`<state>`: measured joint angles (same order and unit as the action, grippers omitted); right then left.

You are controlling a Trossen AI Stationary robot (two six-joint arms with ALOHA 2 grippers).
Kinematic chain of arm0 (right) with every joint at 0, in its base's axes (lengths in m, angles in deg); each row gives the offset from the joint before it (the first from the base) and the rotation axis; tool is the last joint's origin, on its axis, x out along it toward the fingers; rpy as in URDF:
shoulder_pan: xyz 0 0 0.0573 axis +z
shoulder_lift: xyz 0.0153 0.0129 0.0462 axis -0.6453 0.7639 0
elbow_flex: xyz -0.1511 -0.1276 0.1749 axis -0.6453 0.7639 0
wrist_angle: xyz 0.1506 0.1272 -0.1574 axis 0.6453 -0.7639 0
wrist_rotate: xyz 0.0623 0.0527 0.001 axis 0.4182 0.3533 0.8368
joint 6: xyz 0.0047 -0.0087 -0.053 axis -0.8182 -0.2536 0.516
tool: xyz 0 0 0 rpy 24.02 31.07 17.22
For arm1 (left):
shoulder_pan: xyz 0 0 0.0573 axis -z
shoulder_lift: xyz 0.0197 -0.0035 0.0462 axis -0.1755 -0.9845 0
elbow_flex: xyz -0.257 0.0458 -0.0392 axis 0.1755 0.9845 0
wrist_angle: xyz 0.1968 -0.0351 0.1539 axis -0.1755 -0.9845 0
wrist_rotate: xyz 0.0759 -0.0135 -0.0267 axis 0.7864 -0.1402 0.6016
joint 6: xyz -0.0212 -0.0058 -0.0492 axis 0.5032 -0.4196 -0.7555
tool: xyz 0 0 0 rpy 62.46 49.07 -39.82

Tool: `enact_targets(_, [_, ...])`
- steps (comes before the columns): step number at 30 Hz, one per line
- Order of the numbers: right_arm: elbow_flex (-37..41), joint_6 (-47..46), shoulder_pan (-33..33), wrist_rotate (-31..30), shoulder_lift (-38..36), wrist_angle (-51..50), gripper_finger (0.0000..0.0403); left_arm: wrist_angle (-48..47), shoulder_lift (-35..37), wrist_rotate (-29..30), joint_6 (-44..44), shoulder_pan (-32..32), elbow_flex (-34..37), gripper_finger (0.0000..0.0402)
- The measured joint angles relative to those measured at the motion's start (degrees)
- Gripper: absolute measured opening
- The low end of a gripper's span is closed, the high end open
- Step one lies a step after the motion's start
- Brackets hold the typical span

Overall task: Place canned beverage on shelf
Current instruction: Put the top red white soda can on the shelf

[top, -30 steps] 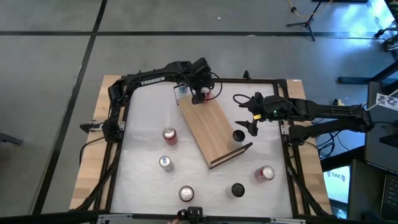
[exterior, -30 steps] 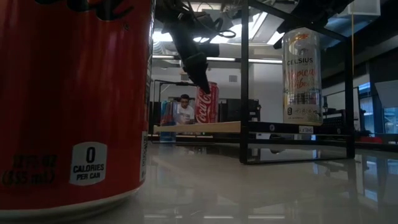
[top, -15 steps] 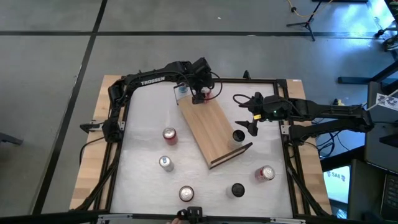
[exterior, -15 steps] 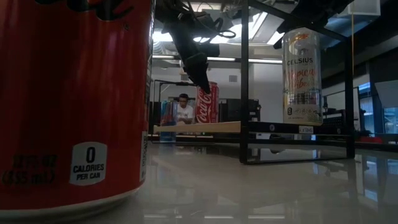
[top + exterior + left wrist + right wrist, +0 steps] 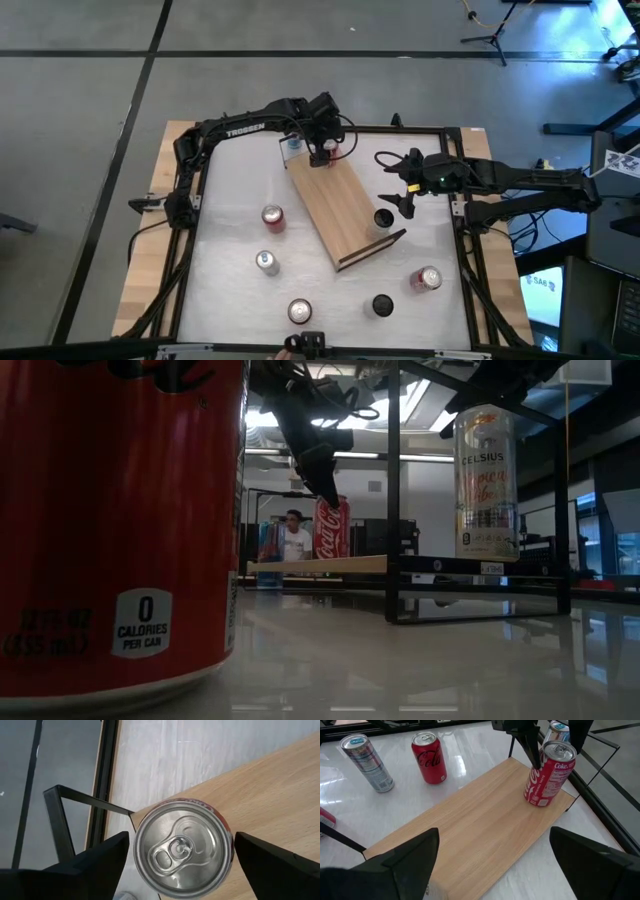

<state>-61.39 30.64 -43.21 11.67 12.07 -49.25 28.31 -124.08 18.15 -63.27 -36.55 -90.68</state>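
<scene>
A red cola can (image 5: 549,772) stands upright on its base at the far end of the light-wood shelf (image 5: 485,815), which lies slantwise across the table (image 5: 345,215). My left gripper (image 5: 322,152) hangs over this can, pointing steeply down, and is open. In the left wrist view its two fingers (image 5: 100,862) stand on either side of the can's top (image 5: 182,852), each with a narrow gap. My right gripper (image 5: 405,185) waits open above the table's right side, off the shelf, with nothing between its fingers.
Loose cans stand around: two red (image 5: 272,216) (image 5: 299,311) and a silver one (image 5: 266,262) on the left, a red (image 5: 427,279) and a black one (image 5: 381,304) near right. A blue-topped can (image 5: 292,146) stands by the shelf's far corner. A Celsius can (image 5: 486,480) stands by the black wire rail.
</scene>
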Motion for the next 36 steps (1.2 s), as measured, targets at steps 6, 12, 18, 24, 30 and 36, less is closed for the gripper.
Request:
enact_targets(6, [0.0, 0.0, 0.0, 0.0, 0.0, 0.0, 0.0374, 1.6, 0.0, 0.0, 0.1, 0.0, 0.0, 0.0355])
enact_targets(12, [0.0, 0.0, 0.0, 0.0, 0.0, 0.0, 0.0374, 3.4, 0.0, 0.2, 0.1, -0.1, 0.0, 0.0356])
enact_targets(18, [0.0, 0.0, 0.0, 0.0, 0.0, 0.0, 0.0374, 5.2, 0.0, 0.3, 0.1, -0.3, 0.0, 0.0354])
enact_targets(24, [0.0, 0.0, 0.0, 0.0, 0.0, 0.0, 0.0374, 5.7, 0.0, 0.8, 0.1, -0.3, 0.0, 0.0353])
enact_targets(30, [-0.3, 0.0, 0.0, 0.0, 0.0, -0.1, 0.0374, 5.7, 0.1, 7.0, 0.6, 0.5, 0.0, 0.0353])
enact_targets(36, [-2.9, 0.0, 0.0, 2.6, 0.0, 0.0, 0.0374, 5.6, 0.1, 12.2, 4.9, 2.7, 0.0, 0.0353])
